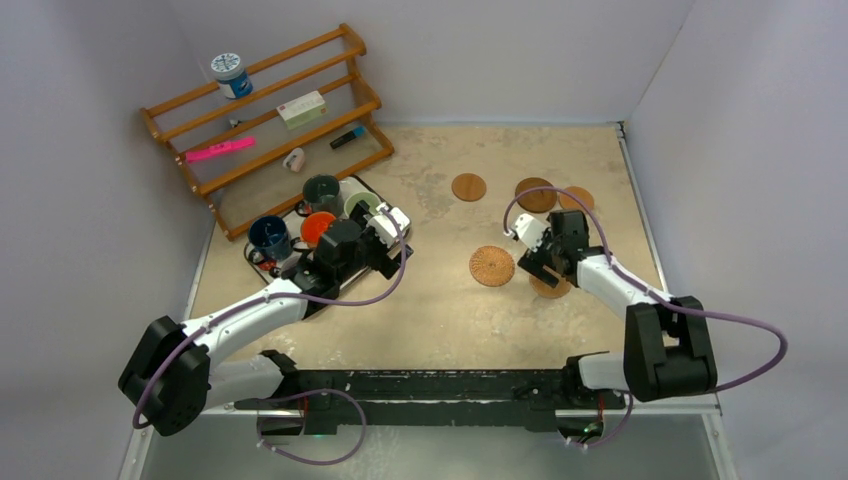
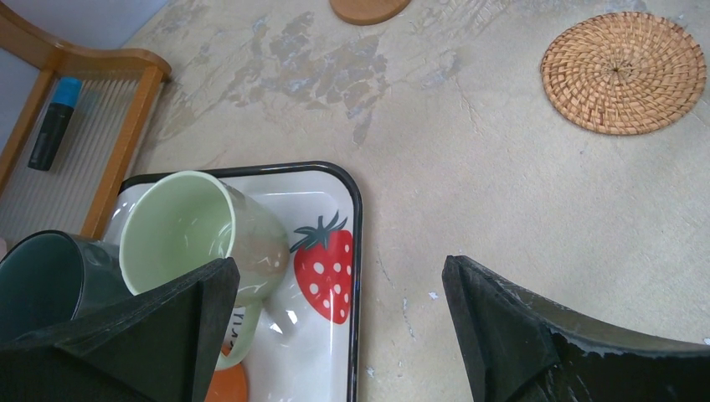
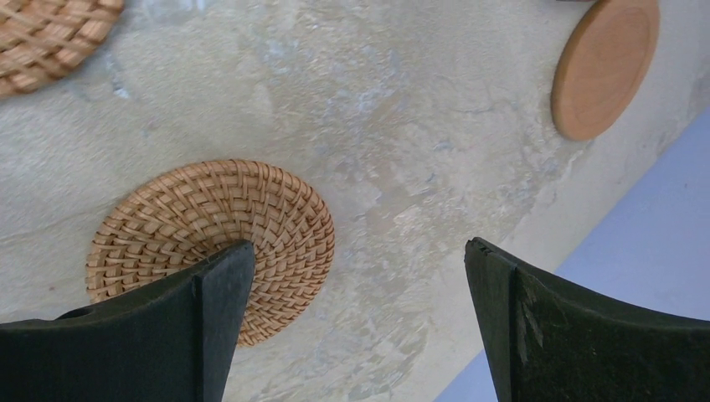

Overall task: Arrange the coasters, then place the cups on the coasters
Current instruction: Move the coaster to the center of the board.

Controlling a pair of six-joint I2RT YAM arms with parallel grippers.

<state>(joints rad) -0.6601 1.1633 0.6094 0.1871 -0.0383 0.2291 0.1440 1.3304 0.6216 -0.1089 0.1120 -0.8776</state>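
Three smooth brown coasters [image 1: 468, 186] [image 1: 535, 194] [image 1: 577, 198] lie at the back of the table. A woven coaster [image 1: 492, 265] lies mid-table. Another woven coaster [image 3: 218, 218] sits just below my right gripper [image 3: 360, 318], which hangs open and empty, one finger over the coaster's edge. The cups stand on the strawberry tray [image 2: 356, 243]: pale green cup [image 2: 192, 230], dark grey-green cup [image 2: 42, 276], orange cup [image 1: 317, 227], dark blue cup [image 1: 269, 237]. My left gripper [image 2: 339, 335] is open and empty over the tray's right rim, beside the pale green cup.
A wooden rack [image 1: 270, 120] at the back left holds a lidded jar [image 1: 230, 75], a pink item, a small box and a marker. White walls close in the table on three sides. The right gripper is near the table's right edge [image 3: 586, 251].
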